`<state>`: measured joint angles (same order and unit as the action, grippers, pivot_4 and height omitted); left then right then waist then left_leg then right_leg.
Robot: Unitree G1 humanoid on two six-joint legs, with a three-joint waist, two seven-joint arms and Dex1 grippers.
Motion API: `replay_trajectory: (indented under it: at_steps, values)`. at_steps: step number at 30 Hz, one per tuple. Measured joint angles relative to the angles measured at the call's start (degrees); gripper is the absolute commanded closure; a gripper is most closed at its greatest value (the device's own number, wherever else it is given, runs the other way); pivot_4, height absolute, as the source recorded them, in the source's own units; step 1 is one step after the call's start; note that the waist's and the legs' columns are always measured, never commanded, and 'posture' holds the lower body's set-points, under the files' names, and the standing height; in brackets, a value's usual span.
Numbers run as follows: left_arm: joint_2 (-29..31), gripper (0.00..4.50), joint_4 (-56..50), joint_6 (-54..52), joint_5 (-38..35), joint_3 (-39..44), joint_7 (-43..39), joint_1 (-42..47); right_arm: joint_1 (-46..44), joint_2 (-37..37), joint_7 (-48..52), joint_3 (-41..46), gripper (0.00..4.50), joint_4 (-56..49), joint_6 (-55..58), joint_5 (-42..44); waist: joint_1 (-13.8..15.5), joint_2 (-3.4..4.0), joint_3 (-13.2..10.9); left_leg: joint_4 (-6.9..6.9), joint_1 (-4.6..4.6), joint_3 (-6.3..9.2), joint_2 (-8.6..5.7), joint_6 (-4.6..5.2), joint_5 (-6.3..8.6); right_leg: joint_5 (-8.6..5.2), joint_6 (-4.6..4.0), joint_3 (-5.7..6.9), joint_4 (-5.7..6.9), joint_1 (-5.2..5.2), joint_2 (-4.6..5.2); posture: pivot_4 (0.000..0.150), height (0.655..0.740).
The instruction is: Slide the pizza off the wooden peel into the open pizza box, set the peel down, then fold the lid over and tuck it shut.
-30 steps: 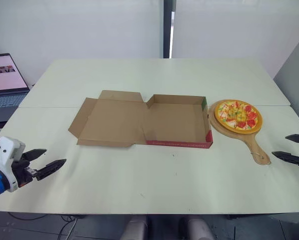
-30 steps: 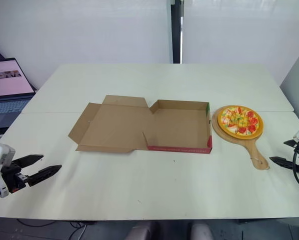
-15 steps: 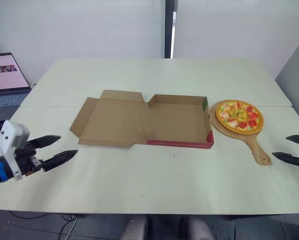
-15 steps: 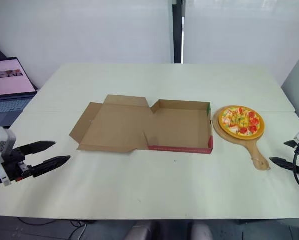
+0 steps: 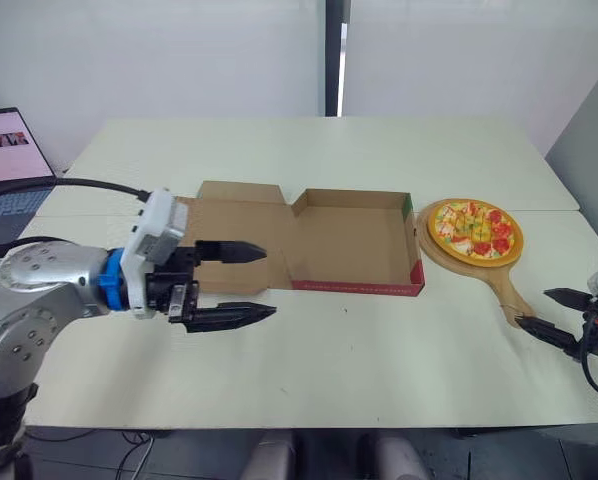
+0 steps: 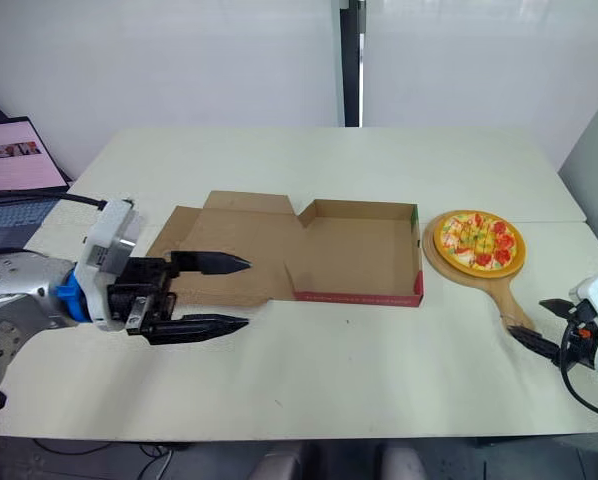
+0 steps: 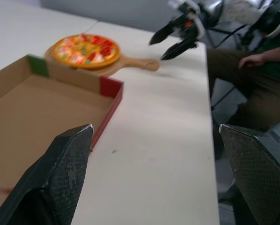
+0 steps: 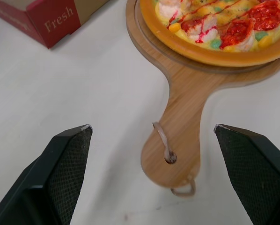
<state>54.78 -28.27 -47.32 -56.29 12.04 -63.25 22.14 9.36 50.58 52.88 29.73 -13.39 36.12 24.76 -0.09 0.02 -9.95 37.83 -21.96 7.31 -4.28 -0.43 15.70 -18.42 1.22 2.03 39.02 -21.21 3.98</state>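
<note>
Pizza (image 5: 474,230) sits on the round head of the wooden peel (image 5: 506,294), which lies flat on the bench (image 5: 319,370) just to the right of the open box (image 5: 359,288). The box's lid (image 5: 234,215) is spread flat to its left. The right gripper (image 5: 533,307) is spread wide and grasps nothing, its fingertips just beside the end of the peel's handle. The left gripper (image 5: 270,281) is also released, hovering over the lid's near edge. A laptop (image 5: 4,150) sits at the far left.
</note>
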Motion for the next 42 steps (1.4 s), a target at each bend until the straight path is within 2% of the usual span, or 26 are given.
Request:
replay_trajectory:
  at_steps: [4,7,19,34,42]
  values:
    - [-4.27,0.0,1.17,-0.26,-0.25,-5.45,0.18,8.76,-3.83,-3.67,-5.31,-3.81,0.02,-0.84,0.89,-0.66,0.09,-0.04,-0.02,0.05,0.01,0.0,-0.04,-0.07,-0.06,0.05,0.1,-0.04,-0.02,0.05,-0.01,0.15,0.74]
    - [-5.45,0.0,2.28,-0.8,-0.28,-7.39,0.09,11.07,-5.75,-5.04,-8.65,-6.03,0.02,-0.56,0.91,-1.62,-0.09,-0.04,-0.02,0.02,0.01,-0.05,-0.02,-0.19,-0.13,0.05,0.1,-0.08,-0.02,0.01,-0.02,0.15,0.74]
    - [-5.74,0.0,4.39,-0.99,1.21,-7.75,-0.34,11.81,-9.59,-5.55,-14.25,-9.92,0.02,6.85,-2.13,-7.69,-0.09,-0.06,-0.03,0.04,0.01,-0.08,-0.02,-0.18,-0.15,0.05,0.1,-0.11,-0.01,0.01,-0.03,0.15,0.74]
    - [-4.74,0.0,4.6,-1.47,1.65,-7.76,0.03,11.26,-13.66,-5.21,-14.17,-12.91,0.02,12.95,-2.78,-8.52,-0.14,-0.06,-0.03,0.05,0.02,-0.08,-0.01,-0.18,-0.16,0.05,0.1,-0.12,0.0,0.01,-0.03,0.15,0.74]
    - [-4.74,0.0,4.35,-2.25,1.8,-8.45,-0.07,11.38,-19.69,-5.76,-15.8,-16.38,0.02,15.58,-0.13,-10.21,-0.27,-0.06,-0.03,0.06,0.03,-0.09,-0.01,-0.18,-0.16,0.06,0.1,-0.13,0.01,0.01,-0.03,0.15,0.74]
